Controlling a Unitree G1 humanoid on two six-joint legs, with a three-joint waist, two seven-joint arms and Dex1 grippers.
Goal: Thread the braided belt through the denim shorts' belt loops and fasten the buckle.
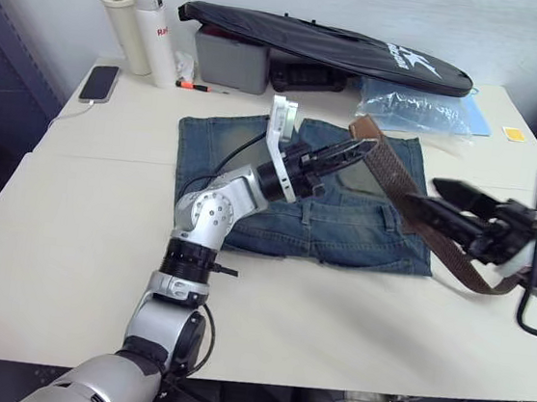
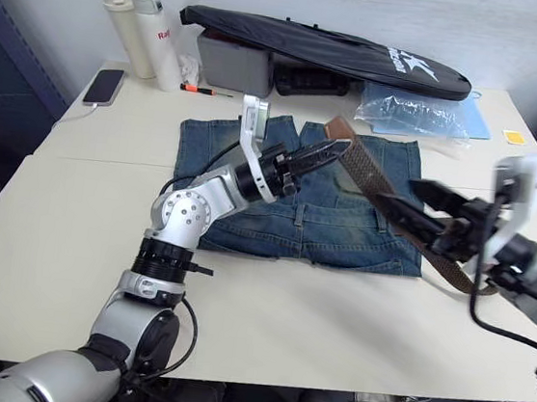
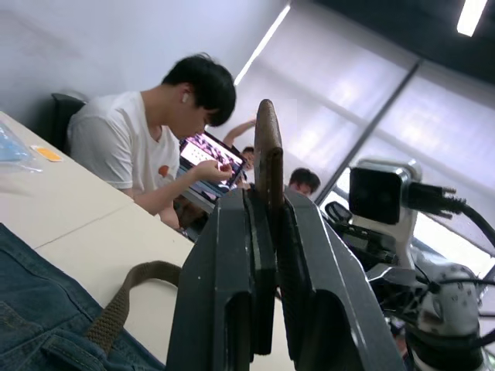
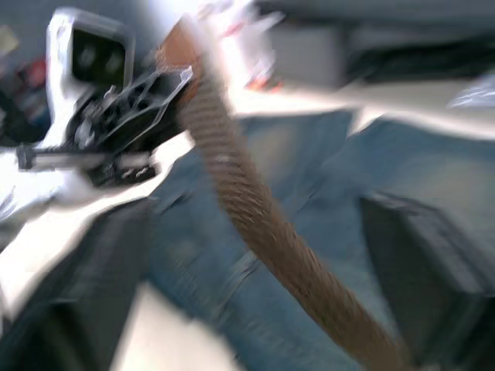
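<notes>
While our left arm reaches forward over the table with its elbow bent and forearm angled toward the right, our left gripper hangs above the denim shorts with its two black fingers clamped together on the tip end of the braided belt; the left wrist view shows the strap pinched edge-on between the closed fingers and rising a little beyond them. Our right arm comes in from the right edge, its forearm pointing back toward the left, and our right gripper holds its fingers apart on either side of the belt, the strap running between them in the right wrist view; we cannot tell whether they touch it. From the left gripper the dark-brown woven belt slopes down and to the right, passes our right gripper, and curves in a loop past the shorts' right edge above the tabletop. The shorts lie flat in the middle of the table, faded blue with pale worn patches and a darker band along the near edge.
</notes>
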